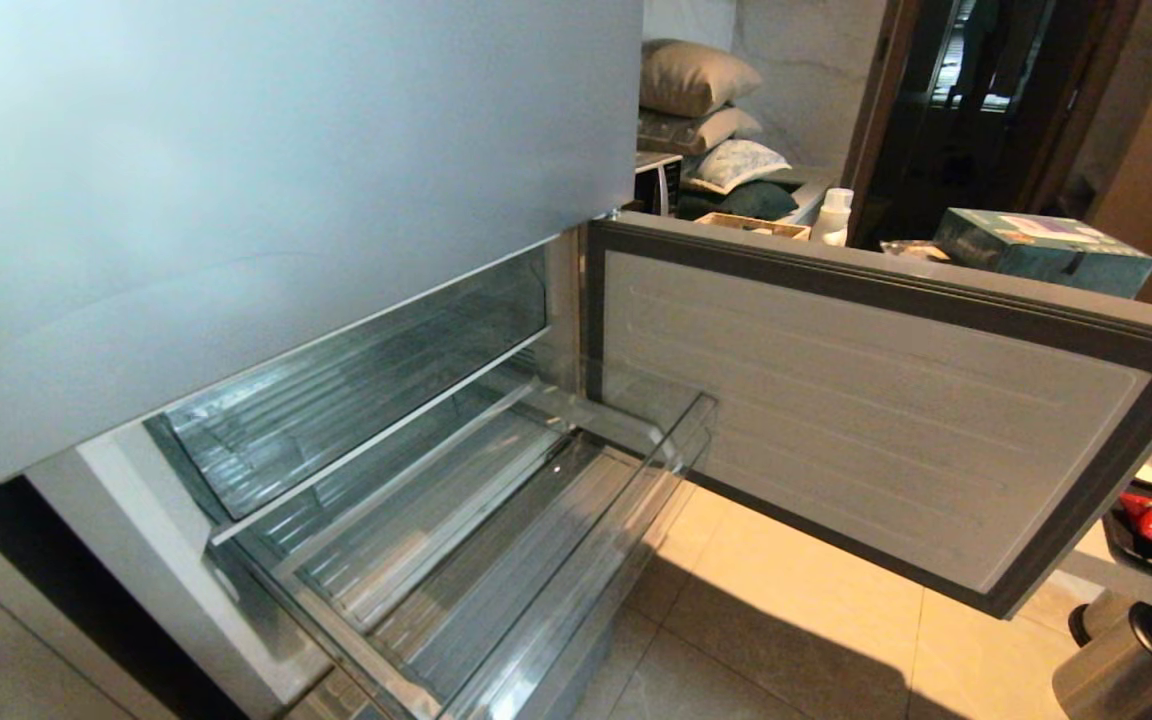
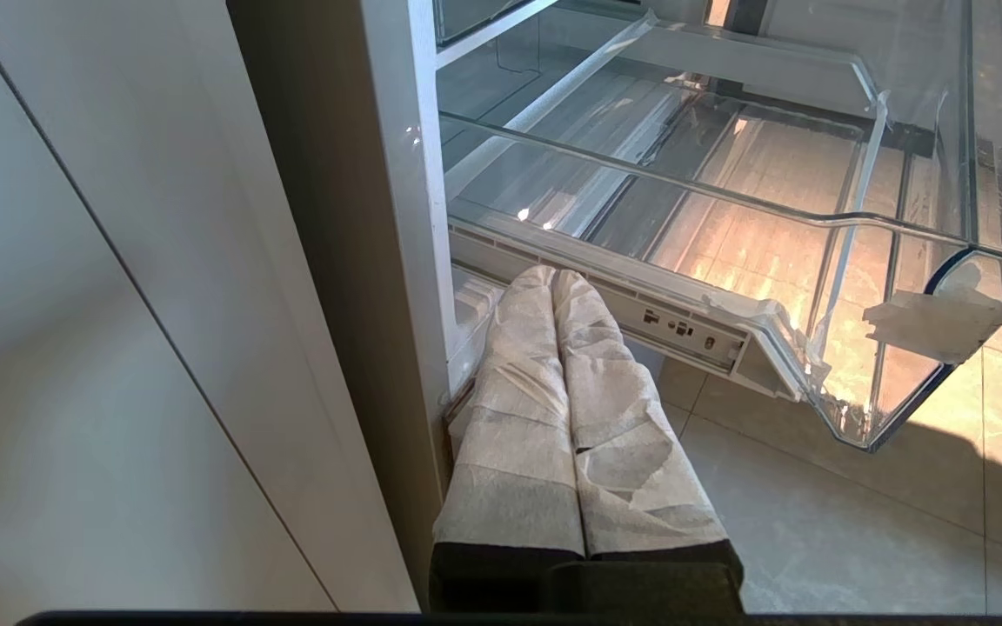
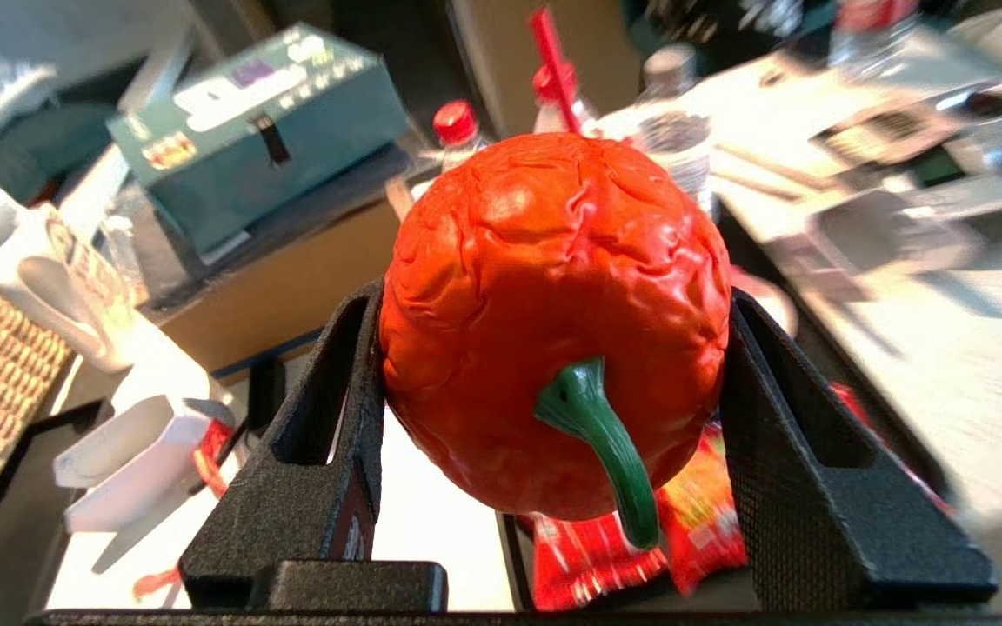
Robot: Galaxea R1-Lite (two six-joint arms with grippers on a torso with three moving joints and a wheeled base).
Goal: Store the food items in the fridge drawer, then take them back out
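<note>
Red pepper (image 3: 553, 322) between right gripper (image 3: 553, 348) jaws, blurred clutter behind.

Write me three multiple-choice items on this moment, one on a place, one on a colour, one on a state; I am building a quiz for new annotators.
1. Where is the red pepper?
A. Lying in the fridge drawer
B. Between the fingers of the right gripper
C. On the floor tiles

2. What colour is the pepper's stem?
A. Green
B. Yellow
C. White

3. In what state is the fridge drawer?
A. Pushed in behind a closed door
B. Pulled out and full of food
C. Pulled out with nothing in it

Key:
1 B: the right wrist view shows the right gripper with a black finger on each side of the pepper.
2 A: the curved stem is plainly green.
3 C: the head view shows the clear drawer drawn forward beside the open fridge door, its ribbed bottom bare.
</note>
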